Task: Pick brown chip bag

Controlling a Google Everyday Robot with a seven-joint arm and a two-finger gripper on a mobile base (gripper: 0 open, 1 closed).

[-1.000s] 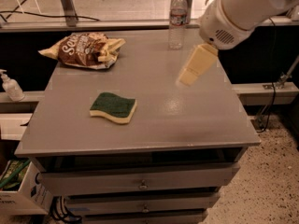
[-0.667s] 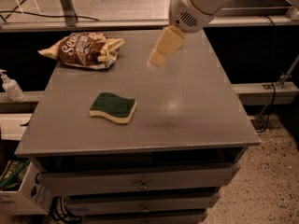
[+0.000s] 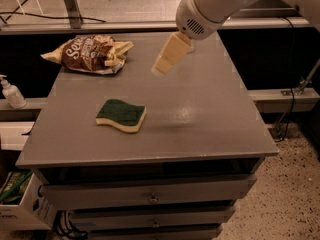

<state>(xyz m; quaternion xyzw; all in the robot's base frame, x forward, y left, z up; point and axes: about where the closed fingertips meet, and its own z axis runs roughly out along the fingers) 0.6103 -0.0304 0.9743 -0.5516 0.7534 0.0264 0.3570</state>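
The brown chip bag (image 3: 92, 53) lies crumpled at the far left corner of the grey table (image 3: 210, 119), with white script lettering and pale yellow edges. My gripper (image 3: 169, 58) hangs pale and cream-coloured from the white arm (image 3: 210, 6), above the far middle of the table. It is to the right of the bag and apart from it. It holds nothing that I can see.
A green-and-yellow sponge (image 3: 121, 115) lies on the table's left half, nearer the front. A soap dispenser (image 3: 10, 91) stands on a ledge left of the table. Drawers (image 3: 150, 196) sit under the tabletop, and a box (image 3: 20, 204) is on the floor at lower left.
The arm and gripper have moved left across the far part of the table, toward the chip bag. The clear bottle at the back is now hidden behind the arm.
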